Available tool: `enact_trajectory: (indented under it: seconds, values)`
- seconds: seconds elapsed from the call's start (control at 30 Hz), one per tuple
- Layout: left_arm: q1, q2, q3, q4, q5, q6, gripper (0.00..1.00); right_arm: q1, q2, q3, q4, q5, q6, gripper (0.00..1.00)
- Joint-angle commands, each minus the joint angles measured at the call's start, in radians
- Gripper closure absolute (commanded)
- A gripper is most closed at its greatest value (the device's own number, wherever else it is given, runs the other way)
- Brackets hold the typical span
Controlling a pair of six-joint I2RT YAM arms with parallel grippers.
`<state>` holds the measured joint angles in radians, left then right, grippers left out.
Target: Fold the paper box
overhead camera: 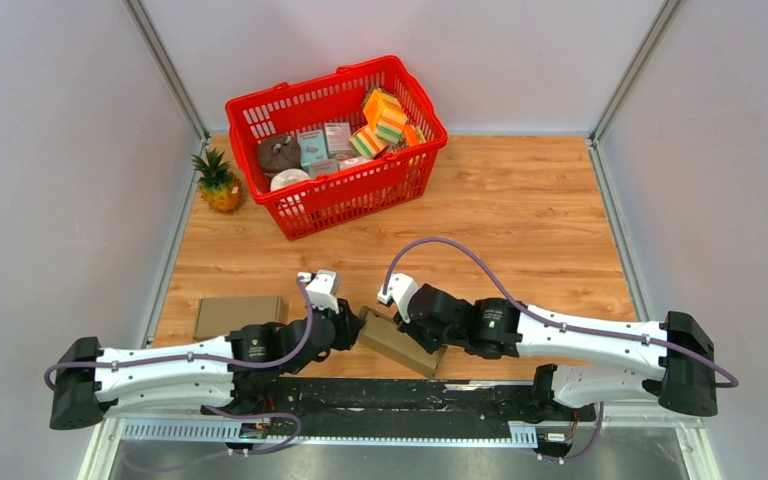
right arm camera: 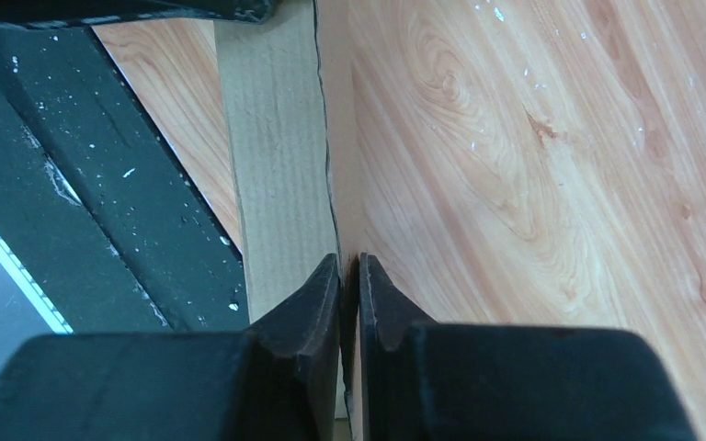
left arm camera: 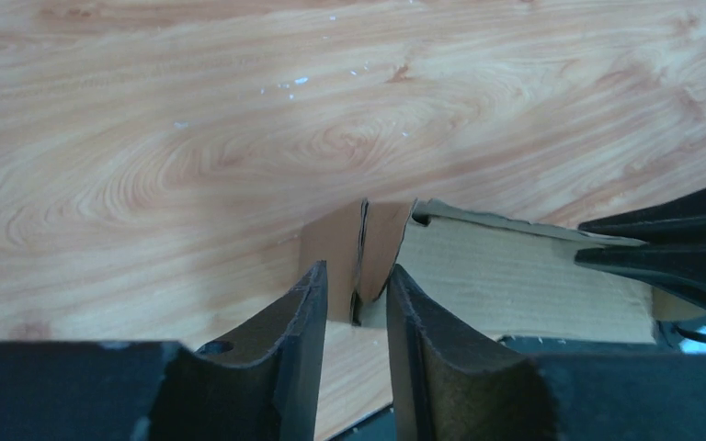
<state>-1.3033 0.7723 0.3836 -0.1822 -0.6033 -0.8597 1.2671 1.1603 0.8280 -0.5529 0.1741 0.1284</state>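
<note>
We found the paper box [overhead camera: 400,343] held up above the wooden surface [overhead camera: 520,220] close to the near edge, between the two arms and just beyond the black base rail [overhead camera: 400,395]. The left fingers [left arm camera: 316,280] stood apart, released, with the upright end flaps of the box between their tips; as far as we could see they did not press on the flaps. The right fingers [right arm camera: 335,276] were clenched almost together on a thin cardboard edge of the box, where its top panel met its side, so we took them to be grasping it. From above, the two wrists faced each other across the box, the left at its left end and the right over its right part. Another, closed cardboard [overhead camera: 240,315] box lay further left, apart from the box. At the far side stood a red basket [overhead camera: 310,80] holding packets and sponges, with a small pineapple [overhead camera: 218,182] just beside it
</note>
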Motion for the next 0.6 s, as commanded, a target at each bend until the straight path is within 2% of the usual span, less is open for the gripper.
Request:
enact_trajectory:
  seconds: [0.0, 0.2, 0.37, 0.57]
  values:
    - [-0.005, -0.138, 0.017, -0.167, 0.050, -0.025, 0.58, 0.032, -0.001, -0.021, 0.051, 0.022, 0.034, 0.87]
    - [0.059, -0.283, 0.123, -0.371, 0.062, -0.032, 0.56, 0.054, 0.019, 0.006, 0.048, 0.145, 0.011, 0.86]
    - [0.160, -0.344, 0.140, -0.375, 0.050, -0.033, 0.56, 0.052, 0.070, 0.060, 0.042, 0.306, -0.087, 0.89]
    - [0.272, -0.354, 0.132, -0.318, 0.077, -0.025, 0.57, 0.054, 0.160, 0.129, 0.082, 0.401, -0.268, 0.97]
